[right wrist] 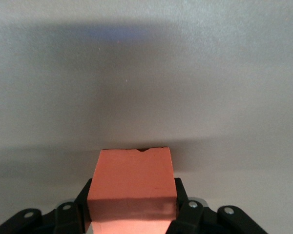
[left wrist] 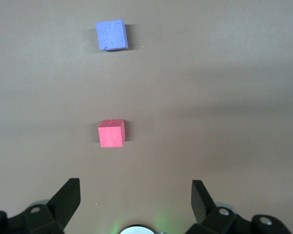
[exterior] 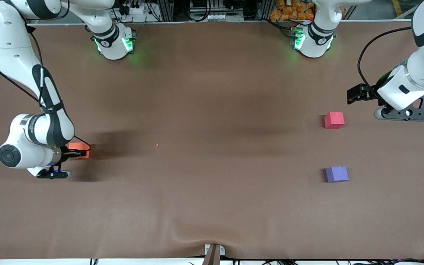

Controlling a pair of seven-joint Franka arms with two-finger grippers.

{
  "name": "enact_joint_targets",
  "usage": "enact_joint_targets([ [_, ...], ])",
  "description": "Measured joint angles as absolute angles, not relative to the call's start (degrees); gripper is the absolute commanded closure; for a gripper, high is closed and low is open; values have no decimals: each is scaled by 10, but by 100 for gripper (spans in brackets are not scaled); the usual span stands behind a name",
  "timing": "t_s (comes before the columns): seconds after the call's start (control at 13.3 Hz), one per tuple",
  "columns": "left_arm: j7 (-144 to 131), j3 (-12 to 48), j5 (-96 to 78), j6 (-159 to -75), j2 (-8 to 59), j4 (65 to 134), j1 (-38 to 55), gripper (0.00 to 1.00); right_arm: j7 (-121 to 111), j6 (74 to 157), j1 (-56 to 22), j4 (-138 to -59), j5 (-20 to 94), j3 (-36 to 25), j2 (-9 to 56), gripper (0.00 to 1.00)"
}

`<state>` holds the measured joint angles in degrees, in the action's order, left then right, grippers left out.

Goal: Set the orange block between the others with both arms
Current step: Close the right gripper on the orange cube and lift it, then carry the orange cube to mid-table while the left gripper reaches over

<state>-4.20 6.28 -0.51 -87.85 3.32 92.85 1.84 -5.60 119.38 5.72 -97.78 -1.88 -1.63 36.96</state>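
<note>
The orange block (exterior: pixel 78 149) sits low at the right arm's end of the table, and my right gripper (exterior: pixel 76 152) is closing on it. In the right wrist view the orange block (right wrist: pixel 132 187) fills the space between both fingers (right wrist: pixel 83 204), which close in on its sides. The red-pink cube (exterior: pixel 334 120) and the purple-blue cube (exterior: pixel 337 173) lie toward the left arm's end, the purple-blue one nearer the front camera. My left gripper (exterior: pixel 357 94) hangs open beside the red-pink cube, empty. The left wrist view shows the red-pink cube (left wrist: pixel 111 133) and the purple-blue cube (left wrist: pixel 112 35) ahead of that open gripper (left wrist: pixel 136 195).
A brown mat (exterior: pixel 212 154) covers the table. The two arm bases (exterior: pixel 114 40) (exterior: pixel 313 38) stand at the edge farthest from the front camera. A small bracket (exterior: pixel 214 252) sits at the nearest edge. A tiny red speck (exterior: pixel 157 144) lies on the mat.
</note>
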Motion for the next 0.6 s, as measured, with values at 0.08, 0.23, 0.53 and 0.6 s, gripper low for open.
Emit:
enact_joint_targets([
  [0.08, -42, 63, -5, -878, 33, 928, 19, 0, -53, 1194, 56, -971, -19, -15, 369, 52],
  [0.23, -42, 63, -5, -878, 33, 928, 19, 0, -35, 1183, 51, -938, -18, -13, 363, 54],
  [0.53, -60, 63, -5, -878, 38, 931, 20, 0, 2, 1099, 29, -847, -13, 10, 330, 52],
  [0.6, -62, 63, -5, -878, 41, 933, 22, 0, 29, 1079, 20, -830, -12, 20, 319, 50],
])
